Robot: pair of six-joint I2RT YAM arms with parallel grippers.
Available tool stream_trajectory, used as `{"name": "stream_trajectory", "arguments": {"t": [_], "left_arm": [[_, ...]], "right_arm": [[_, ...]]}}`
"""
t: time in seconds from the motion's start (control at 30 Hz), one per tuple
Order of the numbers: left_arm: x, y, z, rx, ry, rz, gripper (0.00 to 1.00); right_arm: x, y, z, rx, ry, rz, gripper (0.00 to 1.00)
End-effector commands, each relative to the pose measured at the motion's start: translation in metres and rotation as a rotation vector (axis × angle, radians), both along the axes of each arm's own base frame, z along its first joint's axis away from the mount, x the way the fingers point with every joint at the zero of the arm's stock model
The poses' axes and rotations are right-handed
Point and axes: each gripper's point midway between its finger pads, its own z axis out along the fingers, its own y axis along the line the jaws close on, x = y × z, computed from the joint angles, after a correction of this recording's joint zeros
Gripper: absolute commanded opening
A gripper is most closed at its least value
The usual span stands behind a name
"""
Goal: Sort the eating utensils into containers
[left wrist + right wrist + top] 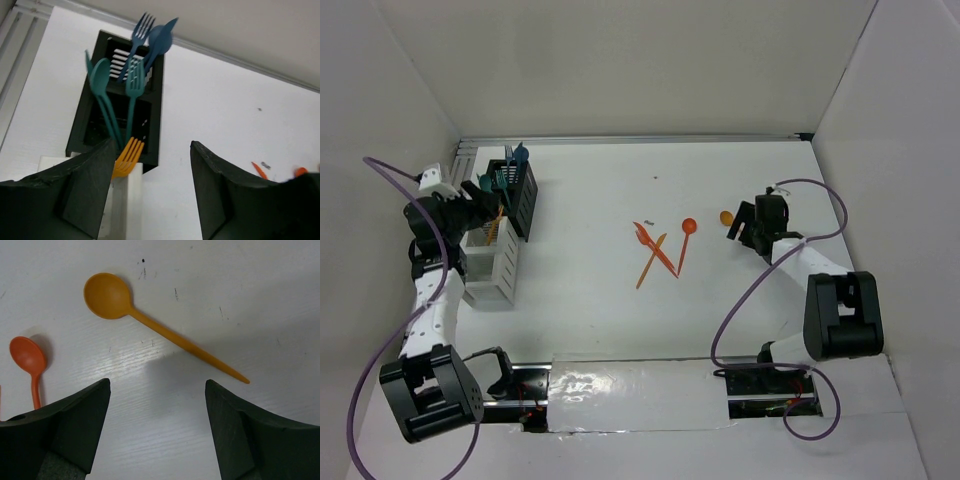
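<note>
Claws first: my left claw is spread wide with nothing between its fingers, and it hangs over the bins at the nine o'clock side of the table. Just past it at twelve o'clock is the black mesh bin. A teal spoon and a teal fork stand upright in the bin's near compartment. A blue fork and a blue spoon lean out of its far one. An orange fork stands tines-up in the white bin, right against the inner edge of my left finger; I cannot tell whether they touch.

My right claw is also spread and empty, low over the table at about three o'clock from the table's centre. An orange spoon lies flat at its eleven o'clock, handle running toward four o'clock. A red-orange spoon lies well apart from it, at my nine o'clock.

Near the centre of the table, a red-orange fork lies crossed by a thin orange piece whose kind I cannot make out.
</note>
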Motion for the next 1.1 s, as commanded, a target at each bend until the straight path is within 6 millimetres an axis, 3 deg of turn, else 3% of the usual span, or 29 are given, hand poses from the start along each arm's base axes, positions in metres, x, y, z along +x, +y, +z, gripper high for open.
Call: {"name": "stream_trajectory", "arguments": {"t": [0.0,0.07,0.1,0.23,0.4,0.43,0.53,0.73,1.07], "left_arm": [[-0.006,-0.025,0.077,0.015,-0.154,-0.12,0.73],[-0.011,-0.046,0.09,0.015,-0.164,-0.226,0.74],[-0.011,-0.058,0.108,0.044,-0.195,-0.279,0.75],[-0.014,-0.09,0.126,0.09,-0.189,-0.446,0.76],[-0.009,-0.112,0.123,0.097,-0.176,-0.552,0.76],[-0.008,-0.117,0.125,0.102,-0.187,-0.573,0.77],[-0.006,-0.12,0.126,0.132,-0.203,-0.595,0.78],[0.004,-0.123,0.133,0.183,-0.229,-0.649,0.84],[0.001,-0.129,0.137,0.161,-0.23,-0.685,0.91]], "right_arm": [[0.01,-0.006,0.0,-0.022,0.005,-0.004,0.81],[0.01,-0.006,-0.01,-0.03,0.028,0.004,0.78],[0.014,-0.008,-0.009,-0.036,0.023,0.006,0.75],[0.023,-0.01,-0.019,-0.074,0.071,0.026,0.71],[0.043,-0.009,0.003,-0.131,0.027,0.08,0.68],[0.052,-0.012,0.016,-0.148,-0.004,0.078,0.68],[0.058,-0.015,0.017,-0.174,0.003,0.109,0.67],[0.056,-0.007,-0.018,-0.183,0.11,0.224,0.63],[0.05,-0.005,-0.042,-0.168,0.18,0.246,0.58]]}}
